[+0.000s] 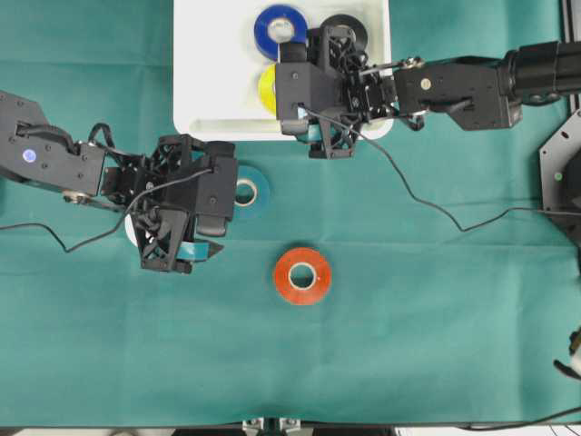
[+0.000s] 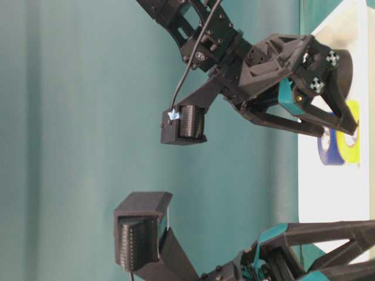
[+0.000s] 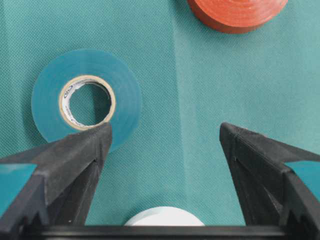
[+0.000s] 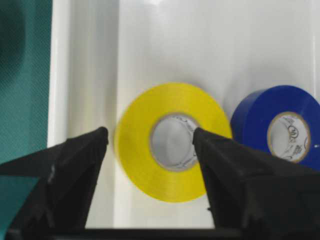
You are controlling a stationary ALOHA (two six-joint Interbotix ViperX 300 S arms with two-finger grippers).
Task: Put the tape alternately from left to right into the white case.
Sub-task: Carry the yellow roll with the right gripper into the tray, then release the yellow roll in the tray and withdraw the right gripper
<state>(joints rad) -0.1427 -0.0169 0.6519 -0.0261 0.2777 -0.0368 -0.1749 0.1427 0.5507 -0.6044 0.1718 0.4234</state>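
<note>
A: Closest to your right wrist lens: the right gripper (image 4: 150, 145), its jaws spread apart with nothing clamped between them. Between and just beyond the tips lies the yellow roll (image 4: 172, 141), flat on the floor of the white case (image 4: 90, 75). What sits beside it?

B: The blue roll (image 4: 280, 131), touching or nearly touching the yellow one; you cannot tell which. From overhead, the blue roll sits toward the case's far edge, the black roll (image 1: 349, 27) beside it, mostly hidden by the arm. The yellow roll lies nearer the case's front rim.

A: And outside the case?

B: Three rolls on the green cloth (image 1: 436, 345). The teal roll (image 3: 86, 99) lies just beyond the left finger of your left gripper (image 3: 165, 135). The red-orange roll (image 1: 302, 275) lies flat near the middle of the cloth, well apart from the case. The white roll (image 3: 164, 216) shows only as an arc under the gripper.

A: Left gripper state?

B: Jaws spread wide, holding nothing, over bare cloth between the teal and white rolls.
</note>
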